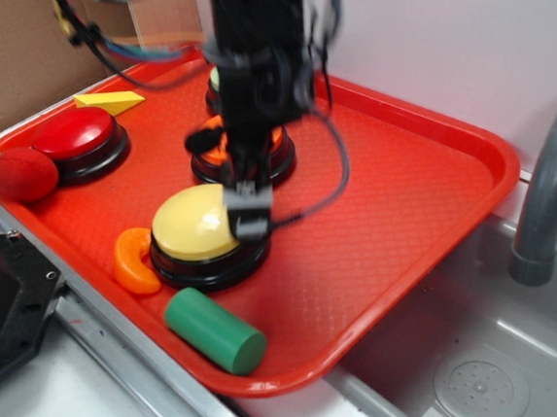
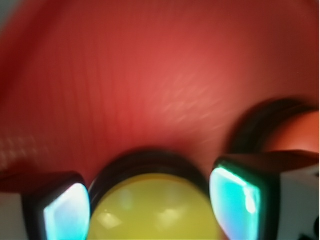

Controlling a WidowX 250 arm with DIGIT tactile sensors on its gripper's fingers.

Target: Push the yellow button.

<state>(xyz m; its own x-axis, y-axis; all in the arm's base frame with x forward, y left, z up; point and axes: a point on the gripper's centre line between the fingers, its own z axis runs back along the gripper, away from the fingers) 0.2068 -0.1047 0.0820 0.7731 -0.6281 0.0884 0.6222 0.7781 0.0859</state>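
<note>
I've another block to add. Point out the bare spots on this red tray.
Free: the red tray's right half, from the yellow button and green cylinder across to the rim by the sink. Crowded: the left side, with buttons, the orange ring and the gripper.

Four push buttons (image 1: 199,223), one green cylinder (image 1: 215,331), one yellow wedge (image 1: 109,102)

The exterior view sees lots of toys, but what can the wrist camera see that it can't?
Only the exterior view shows the whole red tray, the red button, the green cylinder, the orange ring piece, the yellow wedge and the sink.

Only the wrist view shows the fingertips spread apart, one on each side of the dome.

Both show the yellow button, the gripper right at it, and the orange button behind.
</note>
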